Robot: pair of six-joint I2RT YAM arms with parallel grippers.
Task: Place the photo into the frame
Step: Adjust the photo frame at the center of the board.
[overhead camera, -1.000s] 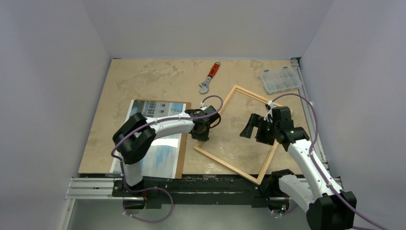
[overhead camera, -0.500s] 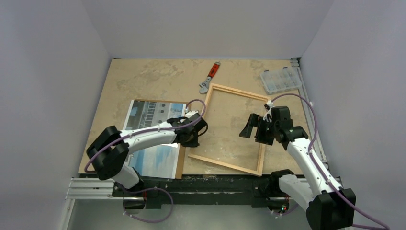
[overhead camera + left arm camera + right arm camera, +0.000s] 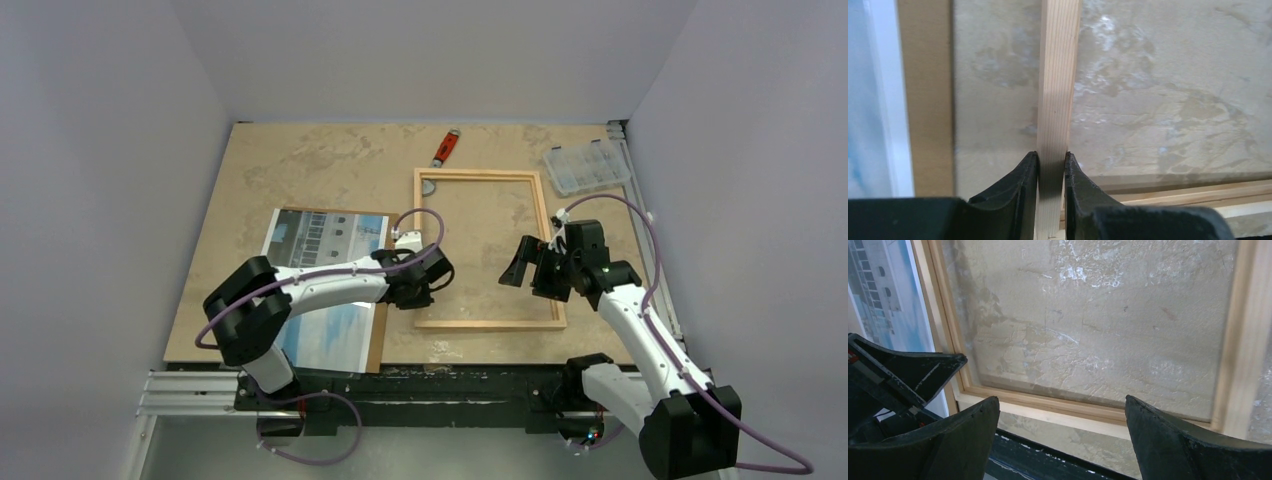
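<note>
The frame [image 3: 480,174], thin light wood strips with clear glazing, lies flat on the table, square to its edges. My left gripper [image 3: 425,288] is shut on the frame's left strip [image 3: 1058,75] near the near-left corner, one finger on each side of the wood. The photo [image 3: 325,235], a white building under blue sky, lies face up to the left of the frame, and my left arm hides part of it. My right gripper [image 3: 520,266] hovers open over the frame's right half; its wrist view shows the frame's near strip [image 3: 1048,407] between wide-apart fingers [image 3: 1060,400].
The photo rests on a brown backing board [image 3: 379,335]. A red-handled wrench [image 3: 446,147] lies at the back, its head under the frame's far-left corner. A clear plastic parts box [image 3: 587,165] sits at the back right. The black base rail [image 3: 430,385] runs along the near edge.
The frame has swung from a diagonal tilt to square with the table, dragged by my left gripper, which closed on its left strip. The right arm has stayed put.
</note>
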